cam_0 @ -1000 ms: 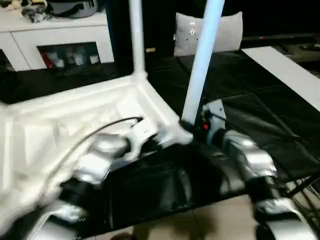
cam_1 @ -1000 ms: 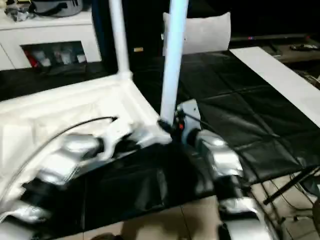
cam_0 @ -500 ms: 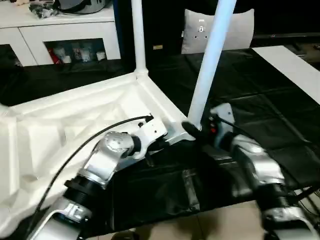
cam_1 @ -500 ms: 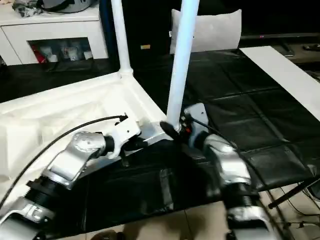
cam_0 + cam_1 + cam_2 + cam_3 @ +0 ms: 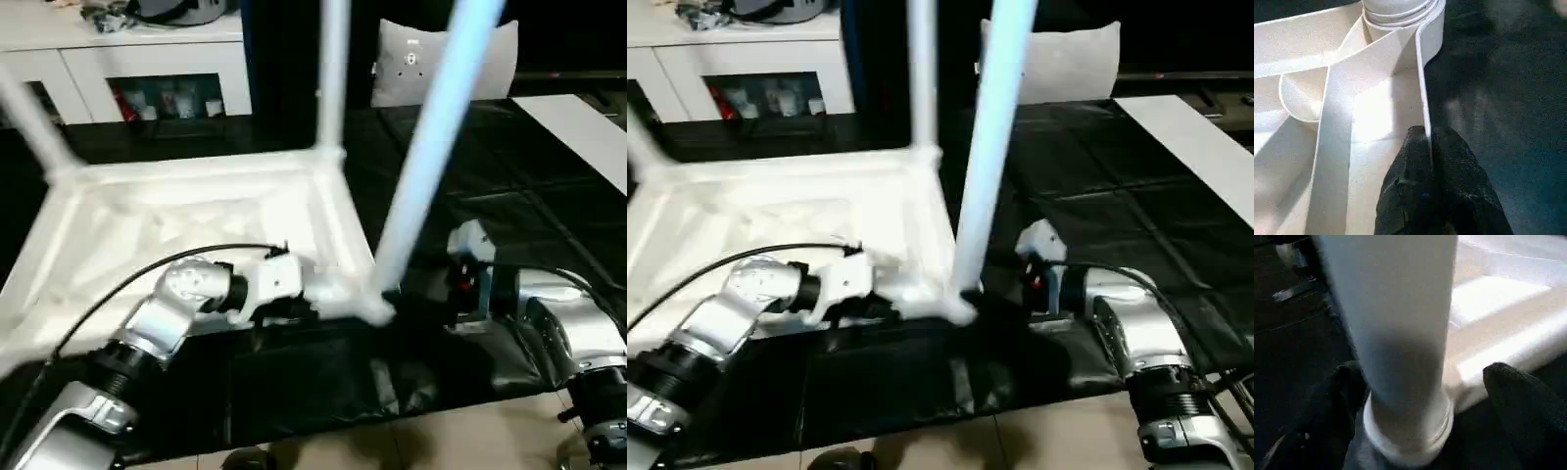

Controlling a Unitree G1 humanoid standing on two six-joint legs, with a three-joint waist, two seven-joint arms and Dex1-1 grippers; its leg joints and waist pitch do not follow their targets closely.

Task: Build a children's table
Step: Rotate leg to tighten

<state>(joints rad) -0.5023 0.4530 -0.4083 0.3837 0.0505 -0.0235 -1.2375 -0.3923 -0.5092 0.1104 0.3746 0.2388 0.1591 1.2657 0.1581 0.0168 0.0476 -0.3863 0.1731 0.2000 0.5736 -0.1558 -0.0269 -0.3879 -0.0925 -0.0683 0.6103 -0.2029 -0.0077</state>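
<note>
The children's table lies upside down on the black mat, its ribbed underside (image 5: pixel 196 211) facing up. Three white legs stand in corner sockets: one at the far left (image 5: pixel 29 122), one at the back (image 5: pixel 333 69), one at the near right corner (image 5: pixel 431 147). My left gripper (image 5: pixel 1430 139) is shut on the tabletop's thin rim wall close to that near corner socket (image 5: pixel 1398 12). My right gripper (image 5: pixel 1427 382) is open around the base of the near leg (image 5: pixel 1396 333), one black finger (image 5: pixel 1344 391) on each side.
A white cabinet (image 5: pixel 147 49) with glass doors stands at the back left. A grey cushion (image 5: pixel 441 59) sits behind the legs, and a white board (image 5: pixel 578 127) lies at the right. The black mat (image 5: pixel 549 225) ends at a tiled floor (image 5: pixel 441 441) in front.
The tabletop has swung round, its back corner moving right and a third leg coming into view at the left. My right arm has drawn back to the right.
</note>
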